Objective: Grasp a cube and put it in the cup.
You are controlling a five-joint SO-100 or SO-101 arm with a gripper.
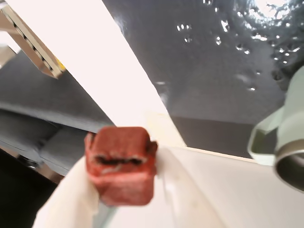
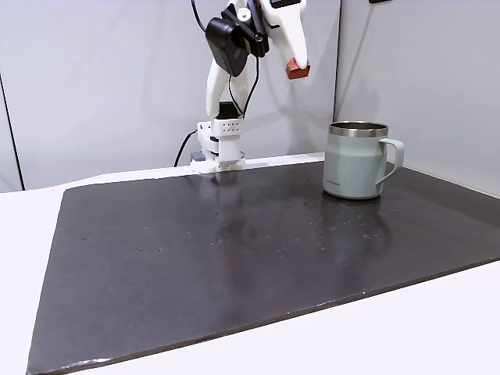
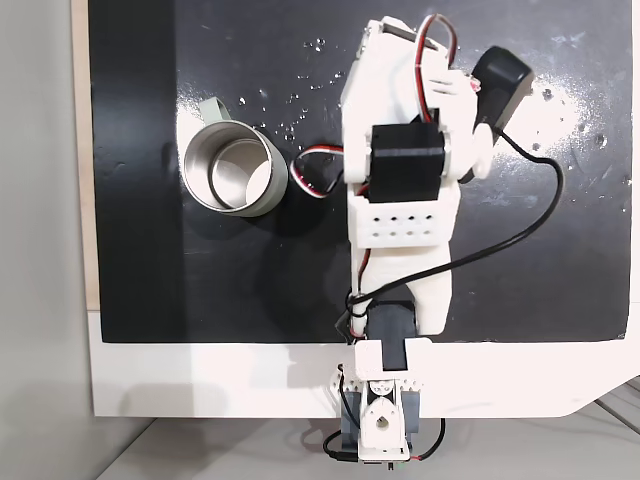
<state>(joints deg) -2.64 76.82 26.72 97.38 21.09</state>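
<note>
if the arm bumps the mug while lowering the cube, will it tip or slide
The mug looks squat with a wide flat base, so it would probably slide rather than tip. The glossy mat may ease sliding. Its handle sits off to one side, so a bump there might spin it.

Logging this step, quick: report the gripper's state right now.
Gripper: closed on the cube, held high in the air, not yet over the cup.

Bright, even light; glare on the dark mat (image 1: 266, 14); wrist view's foreground seems soft-focused.
</note>
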